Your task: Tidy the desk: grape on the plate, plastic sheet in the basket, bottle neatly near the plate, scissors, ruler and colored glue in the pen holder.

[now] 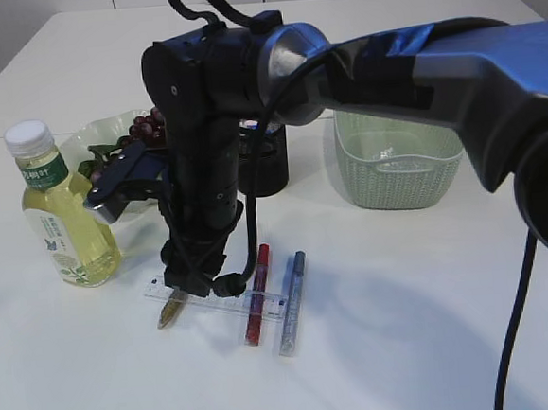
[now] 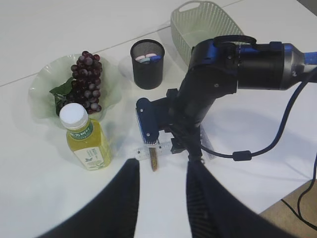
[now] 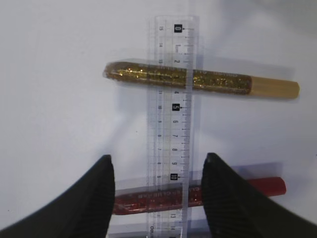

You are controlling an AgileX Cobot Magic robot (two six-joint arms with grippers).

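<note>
Right jaws (image 3: 157,198) gape astride ruler (image 3: 171,119) — lengthwise between them, crossing gold glue (image 3: 198,79).

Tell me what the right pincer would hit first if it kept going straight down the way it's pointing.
Most likely the clear ruler, which runs between the open right pincer fingers. It lies across the red glue pen, so that sits just beneath. Exact height above them is unclear.

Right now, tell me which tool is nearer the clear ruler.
Right. The right tool hangs open directly over the ruler, fingers on either side. The left tool sits back from it, toward the table's near edge.
</note>
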